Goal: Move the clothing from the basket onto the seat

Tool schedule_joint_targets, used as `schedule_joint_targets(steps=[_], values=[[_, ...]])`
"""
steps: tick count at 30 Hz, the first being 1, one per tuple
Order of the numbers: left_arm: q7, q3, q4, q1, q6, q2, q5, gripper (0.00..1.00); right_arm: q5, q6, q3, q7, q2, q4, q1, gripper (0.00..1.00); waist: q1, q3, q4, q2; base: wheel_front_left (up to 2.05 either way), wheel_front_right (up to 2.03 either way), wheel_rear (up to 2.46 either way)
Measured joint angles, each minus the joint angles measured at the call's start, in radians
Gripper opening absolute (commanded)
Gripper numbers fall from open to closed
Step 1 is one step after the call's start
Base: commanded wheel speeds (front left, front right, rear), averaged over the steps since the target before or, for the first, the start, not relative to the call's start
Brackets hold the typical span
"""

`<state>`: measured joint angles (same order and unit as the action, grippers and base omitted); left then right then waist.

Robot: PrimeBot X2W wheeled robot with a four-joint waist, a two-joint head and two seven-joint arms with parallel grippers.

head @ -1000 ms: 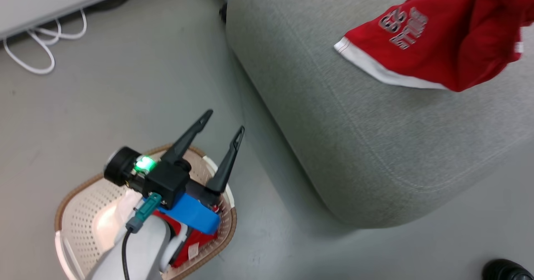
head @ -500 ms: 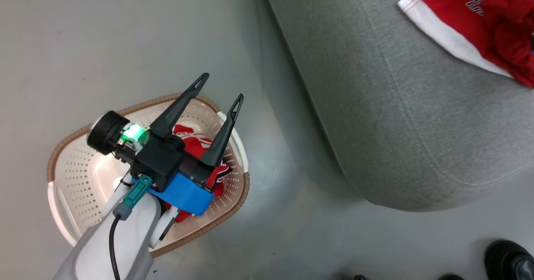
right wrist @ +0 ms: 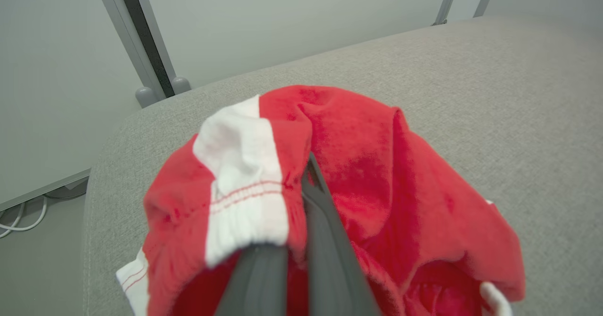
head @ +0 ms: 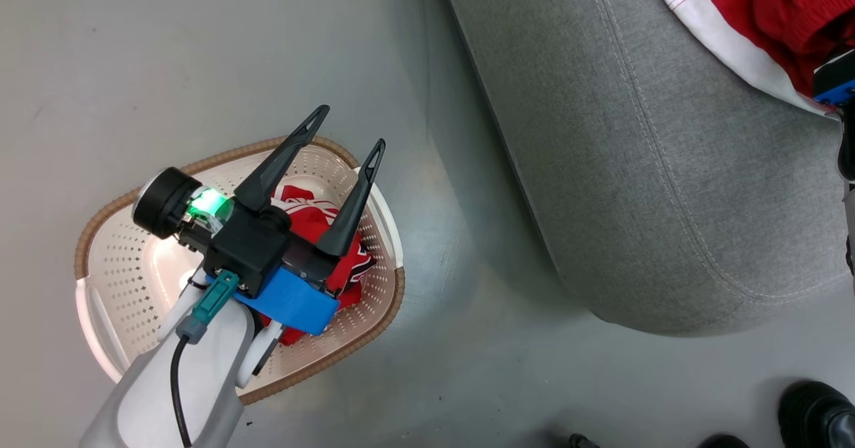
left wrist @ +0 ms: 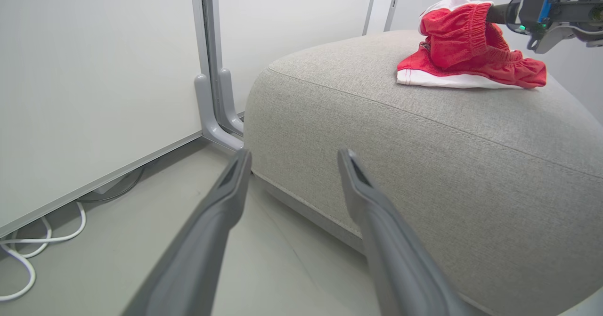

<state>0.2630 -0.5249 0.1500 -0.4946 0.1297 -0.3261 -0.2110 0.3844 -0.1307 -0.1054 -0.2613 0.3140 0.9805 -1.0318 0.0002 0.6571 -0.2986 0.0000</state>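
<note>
**Red garment (left wrist: 471, 57) on seat (head: 634, 167), another in basket (head: 120, 261)**

The right gripper (right wrist: 304, 184) is clamped on the red garment lying atop the grey seat. The left gripper (head: 352, 125) hovers above the basket — fingers spread, empty — over a second red garment (head: 314, 215).

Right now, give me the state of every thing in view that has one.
seat garment, bunched, lying on the seat.
right gripper, shut on seat garment.
basket, upright on floor, not yet empty.
basket garment, crumpled, ungrasped.
left gripper, open, empty, above the basket.
</note>
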Motion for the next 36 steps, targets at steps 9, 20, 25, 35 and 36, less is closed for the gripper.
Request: schedule_joint_targets(steps=[9,20,25,35,36], values=[[0.0,0.001,0.011,-0.004,0.0,0.018,-0.002,1.0,-0.013,0.0,0.021,0.0,0.003,0.002,0.005,1.0,0.0,-0.019,0.004,0.0,0.0,0.0,0.0],[0.0,0.0,0.03,0.0,0.0,0.04,-0.012,1.0,-0.006,0.0,0.052,0.0,0.0,-0.024,0.069,1.0,-0.0001,-0.062,0.009,0.0,0.0,0.0,0.0],[0.0,0.0,0.044,0.027,0.0,0.067,-0.023,1.0,-0.017,0.0,0.075,-0.001,-0.002,-0.056,0.141,1.0,-0.0001,-0.114,0.015,0.0,0.0,0.0,0.0],[0.0,0.036,0.086,0.13,0.0,0.14,-0.053,1.0,-0.025,0.0,0.1,-0.001,-0.007,-0.184,0.346,1.0,-0.0002,-0.275,0.047,0.0001,0.0,0.0,0.0],[0.0,0.046,0.09,0.144,0.0,0.147,-0.053,1.0,-0.022,0.0,0.106,-0.001,-0.012,-0.204,0.37,1.0,-0.0003,-0.293,0.052,0.0001,0.0,0.0,0.0]])
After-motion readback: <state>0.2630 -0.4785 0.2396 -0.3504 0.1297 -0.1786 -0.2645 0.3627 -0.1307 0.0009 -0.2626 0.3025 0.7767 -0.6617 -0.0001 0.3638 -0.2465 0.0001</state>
